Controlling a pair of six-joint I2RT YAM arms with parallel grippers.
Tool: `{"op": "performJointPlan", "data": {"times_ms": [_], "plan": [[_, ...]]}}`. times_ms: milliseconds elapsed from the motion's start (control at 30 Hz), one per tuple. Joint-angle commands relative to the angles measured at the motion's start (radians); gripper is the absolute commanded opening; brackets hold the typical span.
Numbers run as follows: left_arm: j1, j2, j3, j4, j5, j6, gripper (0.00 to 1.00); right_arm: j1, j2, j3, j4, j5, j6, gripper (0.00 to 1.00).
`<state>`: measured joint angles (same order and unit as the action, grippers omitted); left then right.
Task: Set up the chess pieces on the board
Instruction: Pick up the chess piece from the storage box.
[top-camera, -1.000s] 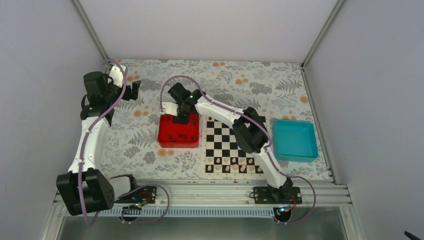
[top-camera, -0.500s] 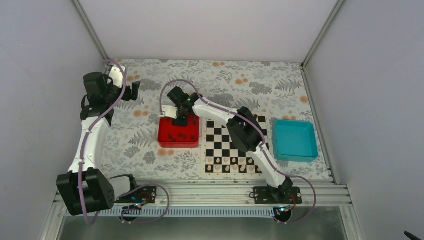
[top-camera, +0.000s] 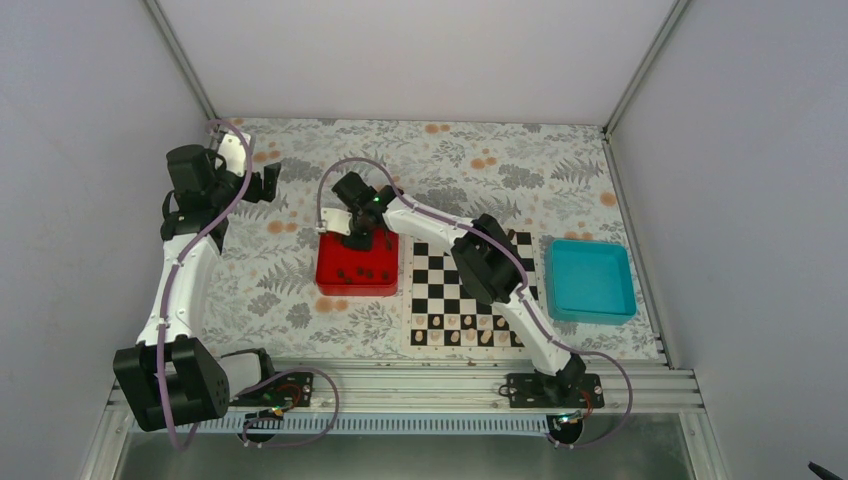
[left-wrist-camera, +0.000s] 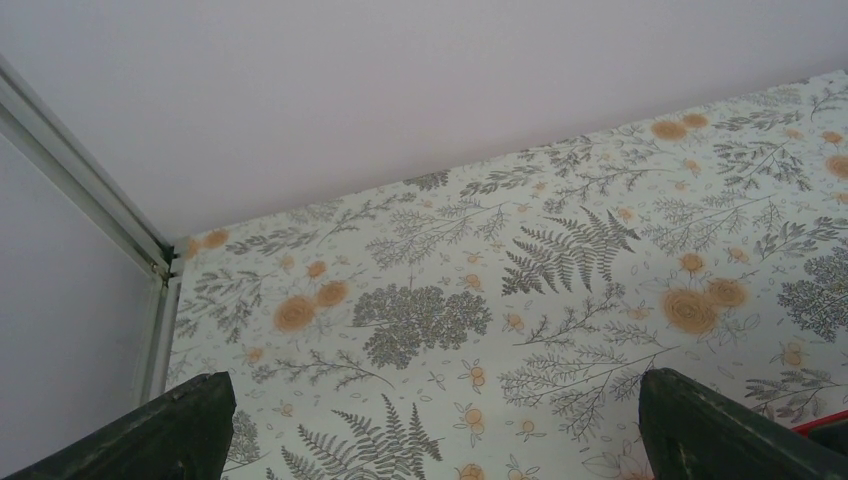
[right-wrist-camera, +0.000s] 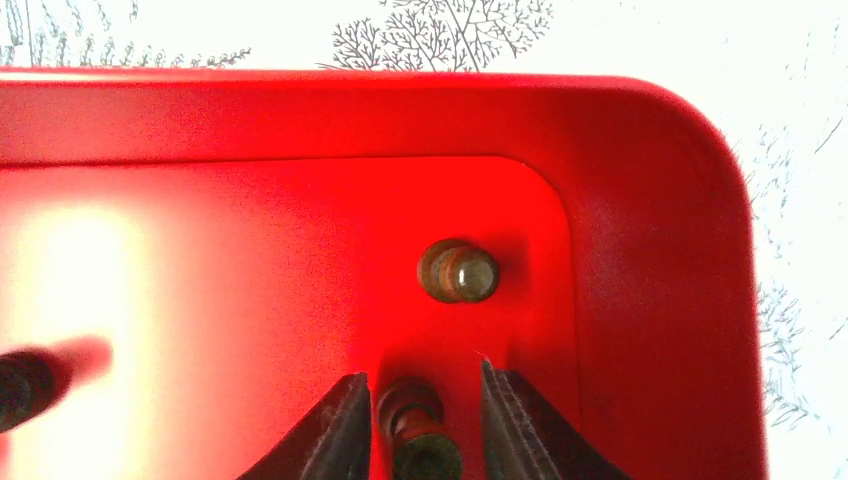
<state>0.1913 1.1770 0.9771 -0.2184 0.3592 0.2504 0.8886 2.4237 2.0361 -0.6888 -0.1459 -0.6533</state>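
Note:
In the top view my right gripper (top-camera: 360, 238) reaches down into the far left corner of the red tray (top-camera: 328, 284), where several dark chess pieces (top-camera: 364, 272) lie. The right wrist view shows the gripper (right-wrist-camera: 423, 374) open and narrow around one dark piece (right-wrist-camera: 414, 425) lying on the tray floor; the left finger is almost on it and a gap shows on the right side. A second dark piece (right-wrist-camera: 458, 271) stands just ahead of it, and a third (right-wrist-camera: 18, 386) is at the left edge. The board (top-camera: 450, 290) lies right of the tray. My left gripper (top-camera: 268, 182) hangs open at the far left.
Pale tan pieces (top-camera: 465, 337) line the board's near rows. A teal tray (top-camera: 590, 280) sits right of the board. The red tray's wall (right-wrist-camera: 660, 250) rises close to the right finger. My left gripper (left-wrist-camera: 435, 385) looks over bare floral cloth near the back wall.
My right gripper moved slightly left and down into the tray's far corner, and its jaws narrowed around a dark piece. The left arm has not moved.

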Motion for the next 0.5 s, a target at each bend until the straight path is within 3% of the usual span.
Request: {"op": "performJointPlan", "data": {"times_ms": [0, 67, 200, 467], "plan": [[0.007, -0.004, -0.006, 0.015, 0.022, 0.004, 1.00, 0.000, 0.030, 0.044, 0.016, -0.012, 0.017, 0.24], [0.007, -0.003, -0.005, 0.015, 0.023, 0.004, 1.00, 0.000, 0.027, 0.044, 0.015, -0.014, 0.018, 0.14], [0.007, -0.002, -0.004, 0.014, 0.024, 0.004, 1.00, -0.001, -0.007, 0.039, 0.003, -0.003, 0.021, 0.06], [0.008, -0.003, -0.003, 0.014, 0.024, 0.004, 1.00, -0.058, -0.262, -0.037, -0.068, -0.044, 0.033, 0.04]]}}
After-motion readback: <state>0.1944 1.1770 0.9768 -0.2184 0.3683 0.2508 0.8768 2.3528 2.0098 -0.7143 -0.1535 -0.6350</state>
